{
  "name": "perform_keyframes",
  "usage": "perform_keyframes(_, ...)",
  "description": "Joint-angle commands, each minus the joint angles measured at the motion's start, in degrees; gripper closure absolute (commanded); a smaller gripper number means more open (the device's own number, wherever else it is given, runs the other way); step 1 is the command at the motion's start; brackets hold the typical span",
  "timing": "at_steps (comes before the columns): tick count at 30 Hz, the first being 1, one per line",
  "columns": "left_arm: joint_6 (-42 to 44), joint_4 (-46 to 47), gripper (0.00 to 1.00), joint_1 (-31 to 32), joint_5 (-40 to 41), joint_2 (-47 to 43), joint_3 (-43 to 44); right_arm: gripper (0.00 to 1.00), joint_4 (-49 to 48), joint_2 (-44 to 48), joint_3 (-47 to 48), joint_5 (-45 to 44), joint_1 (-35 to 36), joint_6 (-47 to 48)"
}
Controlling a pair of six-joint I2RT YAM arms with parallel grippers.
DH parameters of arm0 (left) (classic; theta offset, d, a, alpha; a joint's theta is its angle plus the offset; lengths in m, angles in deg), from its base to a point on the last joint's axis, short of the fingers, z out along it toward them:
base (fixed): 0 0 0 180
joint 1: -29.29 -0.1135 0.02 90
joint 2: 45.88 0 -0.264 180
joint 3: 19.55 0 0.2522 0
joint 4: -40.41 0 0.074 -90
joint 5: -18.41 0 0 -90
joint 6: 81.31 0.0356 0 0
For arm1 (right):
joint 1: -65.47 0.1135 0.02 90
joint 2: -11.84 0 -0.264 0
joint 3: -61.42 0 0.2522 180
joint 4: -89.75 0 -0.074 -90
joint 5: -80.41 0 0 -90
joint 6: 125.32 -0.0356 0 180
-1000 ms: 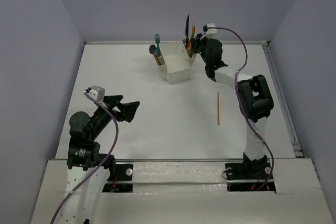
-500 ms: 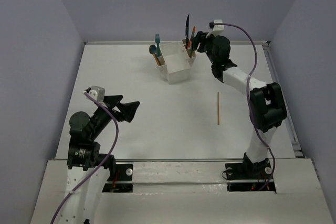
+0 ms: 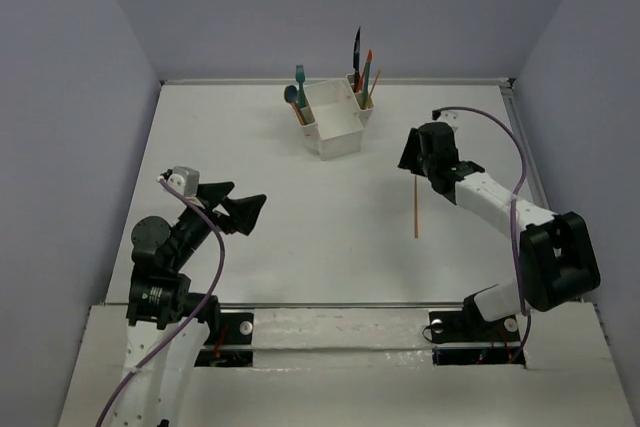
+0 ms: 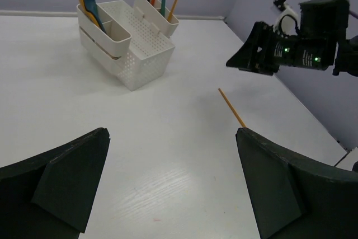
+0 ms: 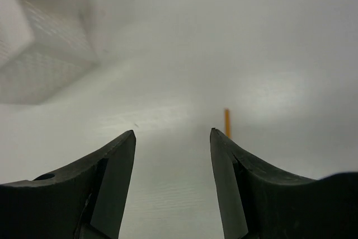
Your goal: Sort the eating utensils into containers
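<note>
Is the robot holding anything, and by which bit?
Nothing is held. The left tool and right tool are both open and empty; the thin orange stick lies loose, untouched.

White wood-grain table (image 3: 300,209), plain lilac walls (image 3: 70,97) on three sides

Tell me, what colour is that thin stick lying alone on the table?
The stick is orange, seen best in the left wrist view.

White arm links (image 3: 490,197), black joints (image 3: 560,262), purple cables (image 3: 221,255), matte black wedge-shaped claw fingers (image 4: 279,188), tiny green lights (image 4: 286,50).
</note>
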Motion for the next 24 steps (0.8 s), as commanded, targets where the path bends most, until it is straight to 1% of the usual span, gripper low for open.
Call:
perform_keyframes(1, 0.3, 1.9, 0.01, 1.5, 0.1, -1.8, 0.3, 0.37, 15.2, 3.9, -2.8, -5.9, 0.2, -2.8)
perform_keyframes(2, 0.3, 1.9, 0.01, 2.1, 0.0, -1.9, 0.2, 0.38, 15.2, 3.9, -2.9, -5.9, 0.2, -2.7)
perform_keyframes(5, 0.3, 1.9, 0.01, 2.7, 0.2, -2.7, 0.2, 0.39, 20.4, 3.4, -3.1, -4.3, 0.2, -2.0)
perform_keyframes(7, 0.3, 1.9, 0.01, 3.3, 0.1, -3.3, 0.2, 0.41, 22.2, 2.0, -3.2, -3.0, 0.2, -1.3)
perform_keyframes(10, 0.3, 1.9, 0.01, 3.3, 0.0, -3.8, 0.2, 0.45, 22.7, -1.1, -3.1, -0.6, -0.3, -0.8)
perform_keyframes(11, 0.4, 2.0, 0.01, 3.3, 0.0, -3.9, 0.2, 0.49, 22.2, -1.8, -3.1, 0.2, -0.3, -0.8)
perform_keyframes(12, 0.3, 1.9, 0.01, 3.3, 0.1, -4.0, 0.2, 0.51, 22.7, -2.6, -2.9, 0.5, -0.3, -0.8)
perform_keyframes(16, 0.3, 2.1, 0.01, 3.8, -0.2, -4.2, 0.2, 0.53, 23.3, -5.5, -0.1, 1.0, -0.3, -0.5)
perform_keyframes(20, 0.3, 2.2, 0.01, 3.8, -0.3, -4.2, 0.2, 0.59, 23.9, -9.5, 2.2, 3.8, -0.9, 0.3)
perform_keyframes(22, 0.4, 2.1, 0.01, 4.3, -0.3, -4.4, 0.2, 0.60, 24.3, -12.1, 2.7, 4.6, -0.9, 0.6)
perform_keyframes(24, 0.4, 2.1, 0.01, 4.3, -0.3, -4.5, 0.2, 0.63, 23.9, -14.0, 3.1, 6.4, -0.9, 0.6)
